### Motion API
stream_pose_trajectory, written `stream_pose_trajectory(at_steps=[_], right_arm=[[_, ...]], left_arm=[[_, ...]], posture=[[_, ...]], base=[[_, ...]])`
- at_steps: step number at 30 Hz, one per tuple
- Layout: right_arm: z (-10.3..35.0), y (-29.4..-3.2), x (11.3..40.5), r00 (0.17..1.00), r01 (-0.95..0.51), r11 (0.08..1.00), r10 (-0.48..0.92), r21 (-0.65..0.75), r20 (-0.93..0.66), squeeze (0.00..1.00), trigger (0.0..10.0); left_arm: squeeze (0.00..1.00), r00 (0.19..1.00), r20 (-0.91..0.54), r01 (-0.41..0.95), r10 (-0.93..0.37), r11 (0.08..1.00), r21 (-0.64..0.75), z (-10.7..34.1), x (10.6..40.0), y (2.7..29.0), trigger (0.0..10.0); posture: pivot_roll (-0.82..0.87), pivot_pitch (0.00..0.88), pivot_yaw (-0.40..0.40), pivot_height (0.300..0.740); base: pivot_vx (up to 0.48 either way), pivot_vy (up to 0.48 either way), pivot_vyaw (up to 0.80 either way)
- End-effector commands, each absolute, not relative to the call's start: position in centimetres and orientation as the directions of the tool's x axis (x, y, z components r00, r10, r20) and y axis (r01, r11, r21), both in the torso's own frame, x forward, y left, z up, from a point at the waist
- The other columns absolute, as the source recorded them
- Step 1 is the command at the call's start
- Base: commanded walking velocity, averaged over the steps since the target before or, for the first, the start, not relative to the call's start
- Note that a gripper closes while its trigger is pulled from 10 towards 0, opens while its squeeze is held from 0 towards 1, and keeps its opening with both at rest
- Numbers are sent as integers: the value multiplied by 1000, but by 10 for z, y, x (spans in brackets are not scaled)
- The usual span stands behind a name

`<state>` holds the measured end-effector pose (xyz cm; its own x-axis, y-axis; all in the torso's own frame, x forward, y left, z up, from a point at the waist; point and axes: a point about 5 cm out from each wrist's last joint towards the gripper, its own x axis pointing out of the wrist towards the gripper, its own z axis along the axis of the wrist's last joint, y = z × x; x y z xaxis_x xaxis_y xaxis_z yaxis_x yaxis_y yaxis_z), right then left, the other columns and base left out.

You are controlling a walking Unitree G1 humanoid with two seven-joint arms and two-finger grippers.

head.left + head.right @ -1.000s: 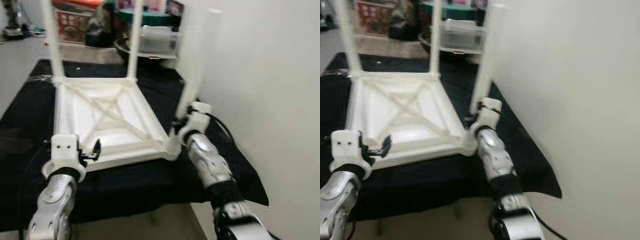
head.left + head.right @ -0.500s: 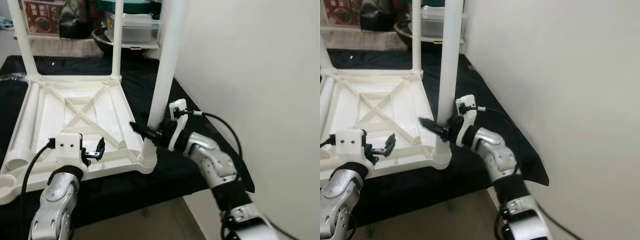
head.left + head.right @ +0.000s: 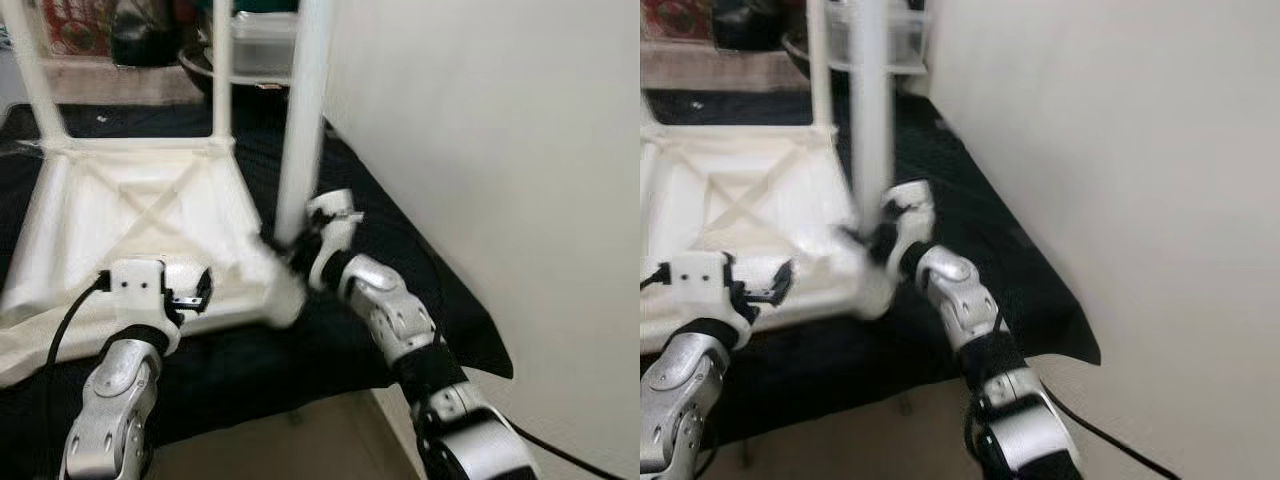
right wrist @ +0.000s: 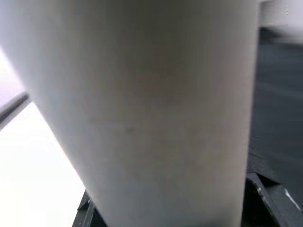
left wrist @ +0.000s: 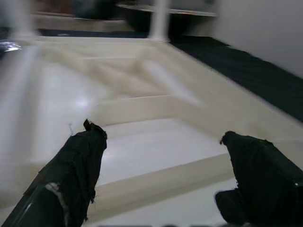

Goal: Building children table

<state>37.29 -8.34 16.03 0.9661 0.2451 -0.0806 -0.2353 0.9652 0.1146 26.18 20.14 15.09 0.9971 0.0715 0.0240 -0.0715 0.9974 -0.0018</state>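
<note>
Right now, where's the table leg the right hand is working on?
The table leg stands upright at the near right corner of the upturned tabletop, beside the wall, with the right hand at its base.

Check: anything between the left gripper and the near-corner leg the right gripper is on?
Just the upturned tabletop's near rim and ribs. Head views show the left gripper open over that edge, the leg rising at the corner with the right gripper against it.

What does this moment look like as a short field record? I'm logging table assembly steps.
surface: black cloth
tabletop: white, upside down
near right leg: upright in its corner socket
right gripper: at that leg's lower part, jaws around it
left gripper: over the tabletop's near edge, jaws open, empty
far legs: two standing
</note>
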Motion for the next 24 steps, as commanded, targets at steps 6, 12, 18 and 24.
stream_pose_trajectory(at_steps=[6,12,18,24], right_arm=[[124,-96,351,945,-218,972,232,86,-229,0,10000],[165,-59,349,769,-632,755,639,174,17,0,10000],[177,-49,321,350,-931,335,932,148,93,0,10000],[164,-42,300,183,-978,178,982,107,41,0,10000]], left_arm=[[0,998,17,-59,59,998,-4,150,261,200,10000],[0,998,16,-56,56,998,-4,149,262,200,10000],[0,998,18,-55,55,998,-8,150,263,199,10000],[0,998,20,-56,56,998,-11,150,262,199,10000]], posture=[[170,0,-162,740],[171,0,-165,740],[178,0,-172,740],[181,0,-175,740]], base=[[0,0,0],[0,0,0],[0,0,0],[0,0,0]])
